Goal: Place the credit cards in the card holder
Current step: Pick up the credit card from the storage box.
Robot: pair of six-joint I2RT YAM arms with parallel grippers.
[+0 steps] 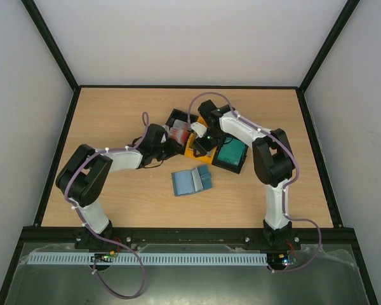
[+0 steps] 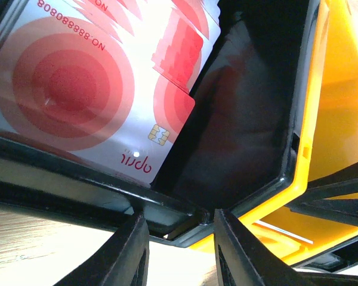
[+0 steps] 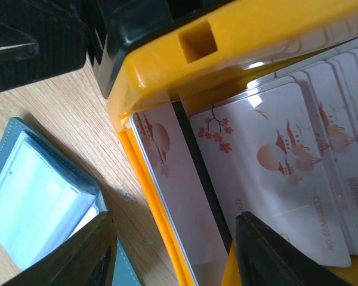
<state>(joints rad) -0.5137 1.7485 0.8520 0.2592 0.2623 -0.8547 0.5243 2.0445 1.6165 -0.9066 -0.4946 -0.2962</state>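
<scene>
Top external shows one card holder [image 1: 192,182]; left jaws grip black bin [image 1: 175,117], right released.

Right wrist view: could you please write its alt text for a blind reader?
A yellow bin of whitish cards with red pagodas fills the view above the open end effector. An open blue card holder lies on the wooden table, lower left.

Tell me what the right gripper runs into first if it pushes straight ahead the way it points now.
Most likely the whitish card standing against the yellow bin's near wall, straight between the right gripper's open fingers. Depth is unclear; the wall itself may come first.
</scene>
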